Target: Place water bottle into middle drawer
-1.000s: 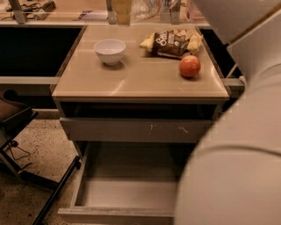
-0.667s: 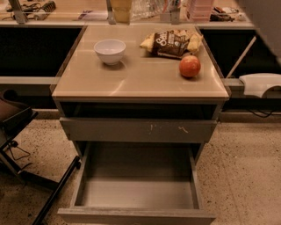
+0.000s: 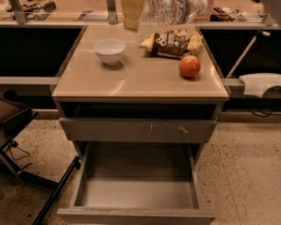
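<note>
The water bottle (image 3: 173,11), clear and crinkled with a pale label band, lies sideways at the top edge of the camera view, above the back of the table. My gripper (image 3: 151,12) is up there too. One pale yellowish finger (image 3: 131,13) presses against the bottle's left end, and the gripper is shut on the bottle. The middle drawer (image 3: 136,193) is pulled wide open at the bottom of the view, low and in front of the gripper. Its grey floor is bare and its front (image 3: 136,216) is plain.
On the tan tabletop (image 3: 131,83) stand a white bowl (image 3: 109,50), a chip bag (image 3: 171,43) and a red apple (image 3: 189,66). A closed grey drawer front with pale scratches (image 3: 138,130) sits above the open drawer. A black chair base (image 3: 26,171) is at the left.
The white arm that covered the right side of the view has swung out of sight. The gripper and bottle stay at the top edge. The drawer stays open.
</note>
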